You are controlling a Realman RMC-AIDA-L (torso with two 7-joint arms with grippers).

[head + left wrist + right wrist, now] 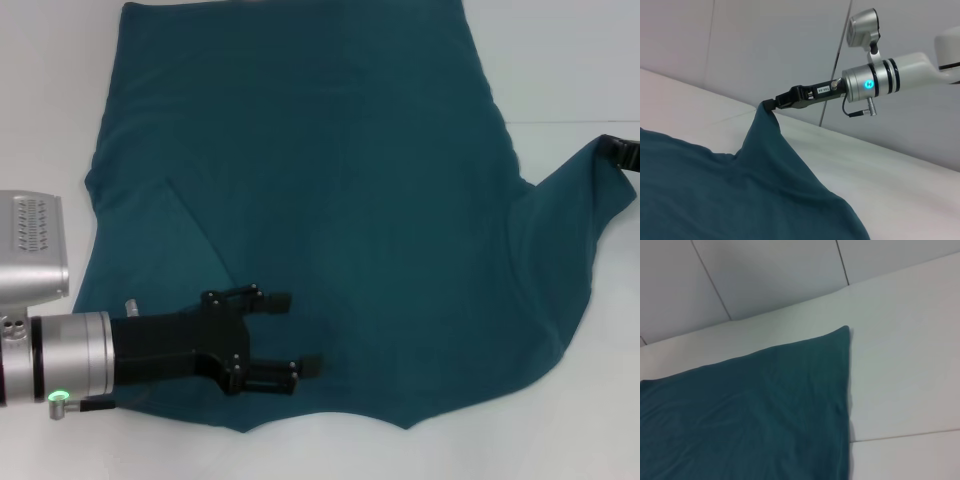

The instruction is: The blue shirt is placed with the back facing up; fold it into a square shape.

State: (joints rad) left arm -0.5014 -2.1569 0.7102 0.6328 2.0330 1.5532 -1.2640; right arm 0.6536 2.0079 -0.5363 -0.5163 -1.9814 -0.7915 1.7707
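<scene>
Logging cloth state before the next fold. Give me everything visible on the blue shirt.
The blue shirt is plain dark teal soft fabric, no print showing, spread mostly flat on the white table with light wrinkles. Its left sleeve is folded in over the body. The right gripper is shut on the right sleeve tip, lifting it off the table. The left gripper, fingers open, is over the near-left part of the shirt.

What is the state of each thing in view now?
blue shirt: spread back up on the white table, left sleeve folded in, right sleeve lifted off the surface.
left gripper: open, over the shirt's near left part.
right gripper: shut on the shirt's right sleeve tip, holding it up.
white table: under the shirt.
</scene>
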